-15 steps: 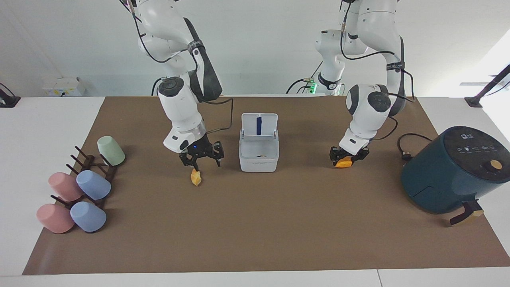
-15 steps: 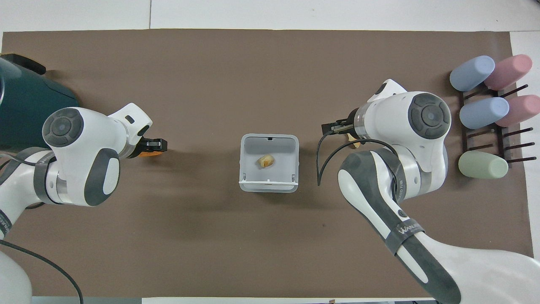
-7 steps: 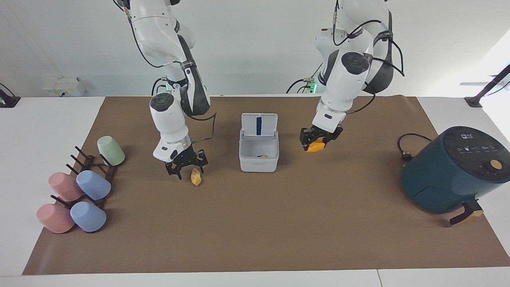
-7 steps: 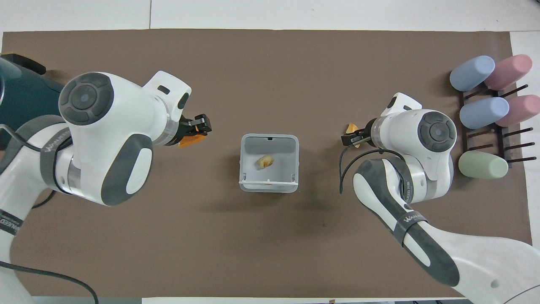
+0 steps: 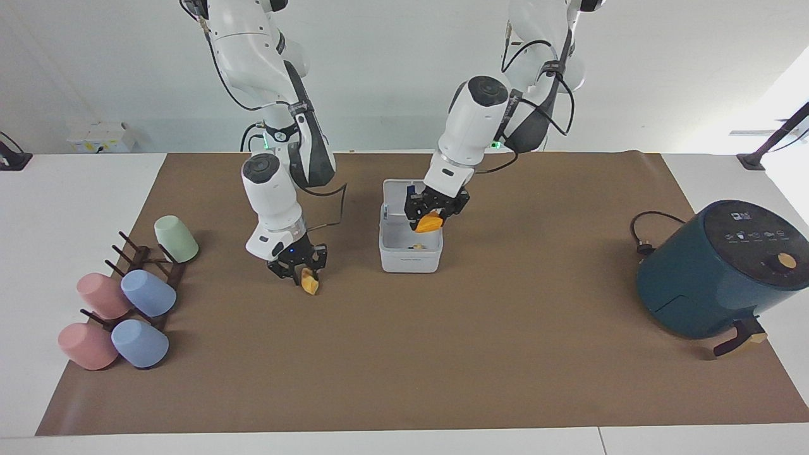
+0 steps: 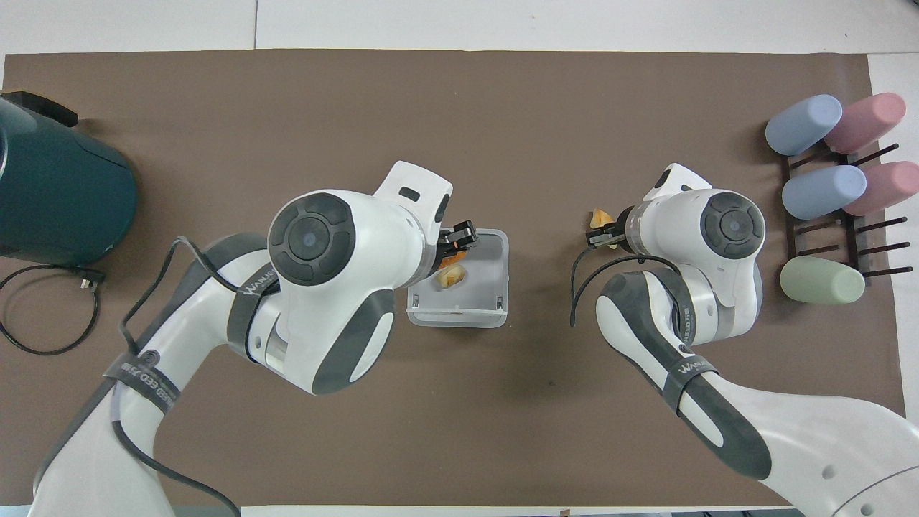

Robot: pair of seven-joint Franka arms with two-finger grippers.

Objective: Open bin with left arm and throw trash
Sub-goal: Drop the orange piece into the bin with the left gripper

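The white bin [image 5: 409, 258] stands mid-mat with its lid [image 5: 411, 193] up; it also shows in the overhead view [image 6: 502, 280]. One pale scrap [image 6: 454, 276] lies inside it. My left gripper [image 5: 433, 213] is shut on the orange wedge [image 5: 430, 223] and holds it just above the bin's opening; in the overhead view the gripper [image 6: 459, 240] is over the bin's edge. My right gripper [image 5: 297, 268] is down at the mat at a yellow-beige scrap [image 5: 309, 283], beside the bin toward the right arm's end. That scrap [image 6: 599, 217] shows in the overhead view too.
A dark teal air fryer [image 5: 714, 272] with its cable [image 5: 644, 237] stands at the left arm's end. A rack of several pastel cups [image 5: 126, 297] lies at the right arm's end.
My left gripper lifted the orange wedge from the mat near the air fryer and carried it over the bin. My right gripper turned and came down at the yellow-beige scrap.
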